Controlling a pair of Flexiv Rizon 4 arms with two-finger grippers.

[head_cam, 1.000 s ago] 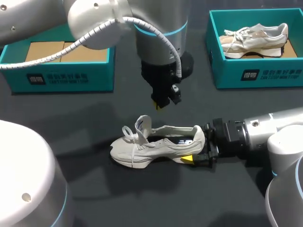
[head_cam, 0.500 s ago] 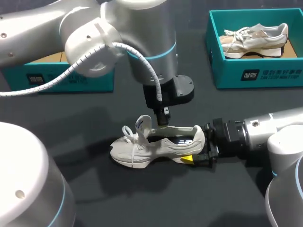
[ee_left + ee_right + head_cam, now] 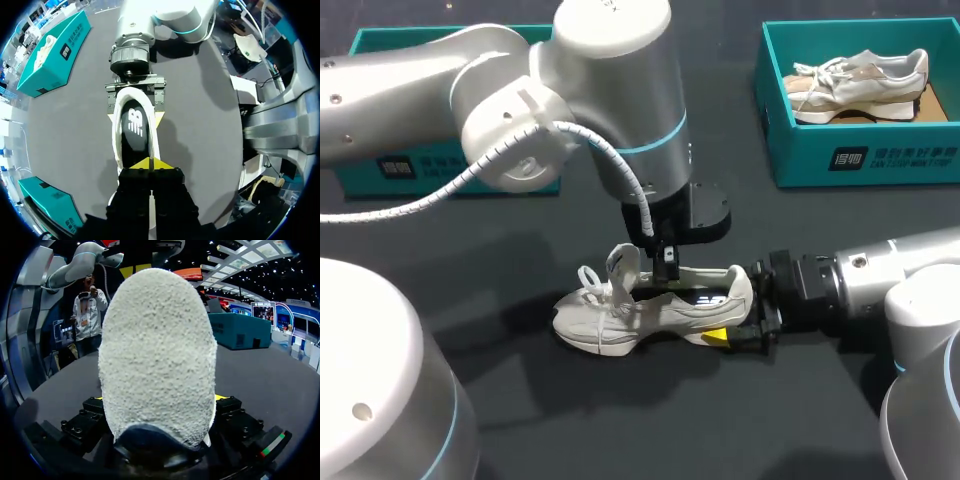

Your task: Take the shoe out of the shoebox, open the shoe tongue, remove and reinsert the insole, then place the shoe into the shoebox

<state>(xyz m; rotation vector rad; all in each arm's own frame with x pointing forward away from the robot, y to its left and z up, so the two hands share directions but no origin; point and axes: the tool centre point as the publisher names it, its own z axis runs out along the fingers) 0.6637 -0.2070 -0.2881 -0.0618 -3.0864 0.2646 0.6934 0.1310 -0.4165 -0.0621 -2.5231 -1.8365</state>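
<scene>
At the frame's centre, the left gripper hangs with its tips pressed together just inside the shoe's mouth, over the dark insole. Whether they pinch its edge is unclear. The right gripper is clamped on the heel, holding the shoe on the table.

This looks like the insole removal. The next move calls for a firm pinch and a straight lift. There is open room beside the shoe. One shoebox sits well apart at upper left, a second shoebox at upper right.

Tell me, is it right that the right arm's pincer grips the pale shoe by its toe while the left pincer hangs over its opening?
Not quite. The right pincer grips the pale shoe by its heel, not its toe: the head view shows the laced toe end pointing away from it. The left pincer does hang over its opening.
</scene>
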